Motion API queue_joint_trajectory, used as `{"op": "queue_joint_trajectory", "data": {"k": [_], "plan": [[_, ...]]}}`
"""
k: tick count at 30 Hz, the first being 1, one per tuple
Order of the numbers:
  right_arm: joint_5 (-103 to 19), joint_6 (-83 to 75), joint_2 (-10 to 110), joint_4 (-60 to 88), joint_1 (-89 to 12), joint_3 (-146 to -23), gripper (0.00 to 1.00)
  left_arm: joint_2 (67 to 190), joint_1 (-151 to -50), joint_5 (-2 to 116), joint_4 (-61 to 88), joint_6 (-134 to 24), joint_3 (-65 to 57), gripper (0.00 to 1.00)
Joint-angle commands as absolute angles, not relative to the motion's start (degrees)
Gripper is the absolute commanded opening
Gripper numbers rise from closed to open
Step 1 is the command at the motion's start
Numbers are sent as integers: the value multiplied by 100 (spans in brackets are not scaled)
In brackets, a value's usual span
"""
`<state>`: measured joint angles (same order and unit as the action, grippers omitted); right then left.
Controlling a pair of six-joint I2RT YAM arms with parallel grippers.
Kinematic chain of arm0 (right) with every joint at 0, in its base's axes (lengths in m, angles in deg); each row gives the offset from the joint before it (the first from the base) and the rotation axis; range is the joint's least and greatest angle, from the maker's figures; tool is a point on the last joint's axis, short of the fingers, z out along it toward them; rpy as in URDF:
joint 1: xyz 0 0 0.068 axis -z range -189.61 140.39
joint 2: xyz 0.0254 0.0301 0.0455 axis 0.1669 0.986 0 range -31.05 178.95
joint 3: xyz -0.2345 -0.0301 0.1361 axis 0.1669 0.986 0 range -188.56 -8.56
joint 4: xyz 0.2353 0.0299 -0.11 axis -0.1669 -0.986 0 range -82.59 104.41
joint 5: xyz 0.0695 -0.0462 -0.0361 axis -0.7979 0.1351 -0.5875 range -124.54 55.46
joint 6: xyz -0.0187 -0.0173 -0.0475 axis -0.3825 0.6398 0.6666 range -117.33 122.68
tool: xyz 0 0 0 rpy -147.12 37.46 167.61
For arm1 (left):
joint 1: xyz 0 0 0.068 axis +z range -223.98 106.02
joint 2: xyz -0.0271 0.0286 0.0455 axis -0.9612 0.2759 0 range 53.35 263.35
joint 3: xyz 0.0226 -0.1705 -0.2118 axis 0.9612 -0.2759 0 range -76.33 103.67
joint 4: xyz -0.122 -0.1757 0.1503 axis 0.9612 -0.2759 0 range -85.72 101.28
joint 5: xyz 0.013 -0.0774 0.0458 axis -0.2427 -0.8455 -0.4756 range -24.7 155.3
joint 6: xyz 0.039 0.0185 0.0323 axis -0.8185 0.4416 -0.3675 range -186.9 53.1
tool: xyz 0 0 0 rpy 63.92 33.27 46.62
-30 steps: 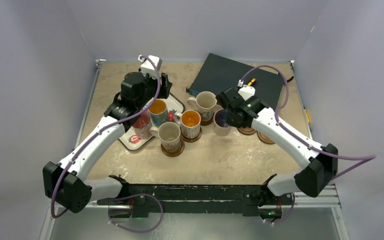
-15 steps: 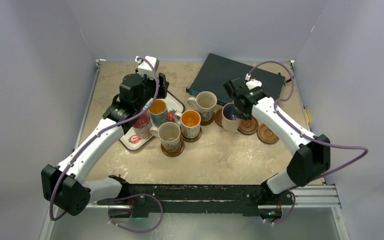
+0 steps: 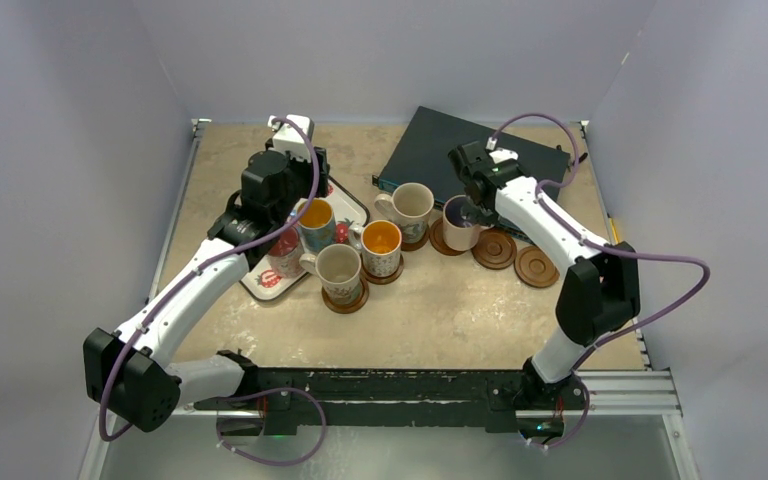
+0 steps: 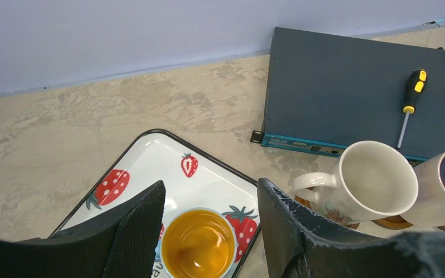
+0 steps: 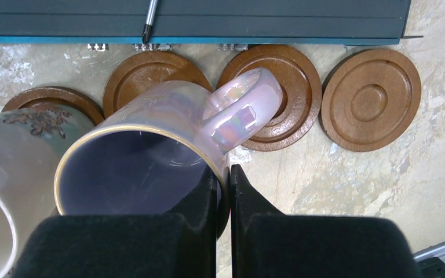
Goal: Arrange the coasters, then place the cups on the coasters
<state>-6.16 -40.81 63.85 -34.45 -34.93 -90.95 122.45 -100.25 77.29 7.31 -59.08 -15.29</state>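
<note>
My right gripper [image 5: 223, 171] is shut on the rim of a pink cup [image 5: 150, 133] with a purple interior, one finger inside it. The cup leans over a brown coaster [image 5: 150, 69], next to the cream cup [image 3: 410, 208] that stands on its own coaster. Two bare coasters [image 5: 292, 101] [image 5: 371, 98] lie to its right, also seen from above [image 3: 494, 249] [image 3: 537, 267]. My left gripper [image 4: 210, 191] hangs open above a blue cup [image 4: 198, 243] with an orange interior on the strawberry tray [image 4: 150, 168]. Two more cups [image 3: 381, 245] [image 3: 340, 270] stand on coasters mid-table.
A dark flat case [image 3: 460, 150] with a screwdriver [image 4: 408, 104] on it lies at the back, right behind the row of coasters. A reddish cup [image 3: 282, 255] stands on the tray under my left arm. Walls close in the table on both sides.
My right arm has carried the pink cup back and slightly right, from beside the cream cup to above the coaster. The left gripper shifted only slightly.
</note>
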Motion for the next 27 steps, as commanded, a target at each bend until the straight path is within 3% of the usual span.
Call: {"op": "queue_joint_trajectory", "data": {"k": [1,27], "plan": [[-693,-3916,6365,-2999,-3408,-9473,0,12163,-10037,7861,952,-6028,-1543,56],[-914,-3413,6760,-2555,-3292,-9548,0,12155,-10035,7910,934,-6118,-1538,56]]}}
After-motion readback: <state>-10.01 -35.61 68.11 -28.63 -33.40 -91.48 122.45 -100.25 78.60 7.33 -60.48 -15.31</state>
